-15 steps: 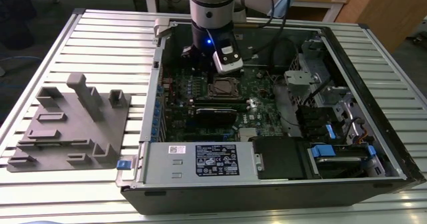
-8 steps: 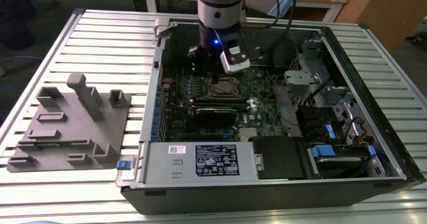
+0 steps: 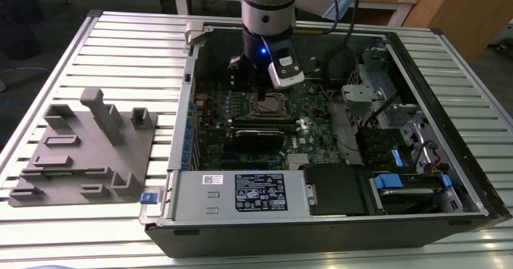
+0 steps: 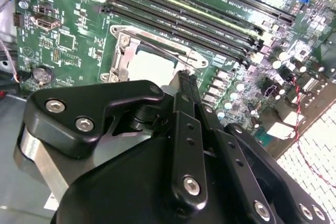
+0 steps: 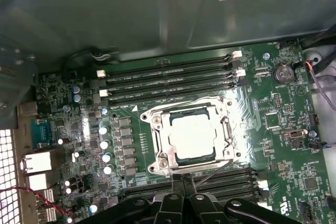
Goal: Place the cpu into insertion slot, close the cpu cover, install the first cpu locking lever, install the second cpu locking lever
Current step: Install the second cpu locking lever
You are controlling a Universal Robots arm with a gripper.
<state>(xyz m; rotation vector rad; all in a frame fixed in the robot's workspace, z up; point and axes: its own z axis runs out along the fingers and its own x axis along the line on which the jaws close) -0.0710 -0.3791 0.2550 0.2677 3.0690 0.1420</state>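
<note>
Gripper [image 5: 182,186], fingers pinched together with nothing between them, hovers near the insertion slot [image 5: 190,135], where the cpu [image 5: 192,136] sits under the cpu cover [image 5: 157,135]. Thin, stiff levers likely need edge pushes.

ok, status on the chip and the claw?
Claw shut, holding nothing, at the socket's edge. Chip seated in the socket, metal frame down over it. Thin lever lies beside the claw tips.

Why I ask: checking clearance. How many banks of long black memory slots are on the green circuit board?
2. One bank lies between the square socket and the grey case wall; the other on the socket's opposite side, partly hidden behind the gripper.
</note>
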